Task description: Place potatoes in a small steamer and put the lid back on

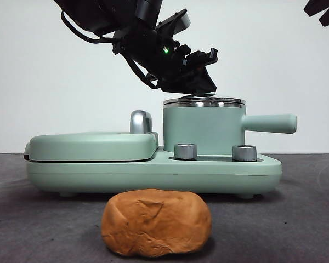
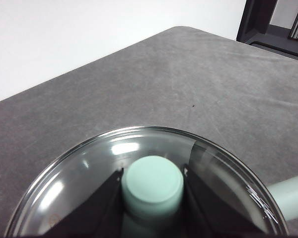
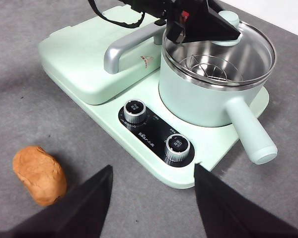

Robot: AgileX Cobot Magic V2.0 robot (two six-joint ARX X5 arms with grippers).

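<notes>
The lid (image 3: pixel 223 49), clamped at its knob (image 2: pixel 153 184) by the left hand (image 1: pixel 200 76), covered the small steamer (image 1: pixel 203 129), blocking its mouth. The bread (image 1: pixel 156 222) lay on open counter (image 3: pixel 20 99) before the steamer, reachable from above and all sides.

left end effector (image 2: pixel 152 191) clamped on knob | right end effector (image 3: pixel 151 198) spread, raised

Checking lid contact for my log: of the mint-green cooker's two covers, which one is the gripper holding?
The round clear glass lid on the pot: the left gripper clamps its mint-green knob. The flat griddle cover is untouched.
</notes>
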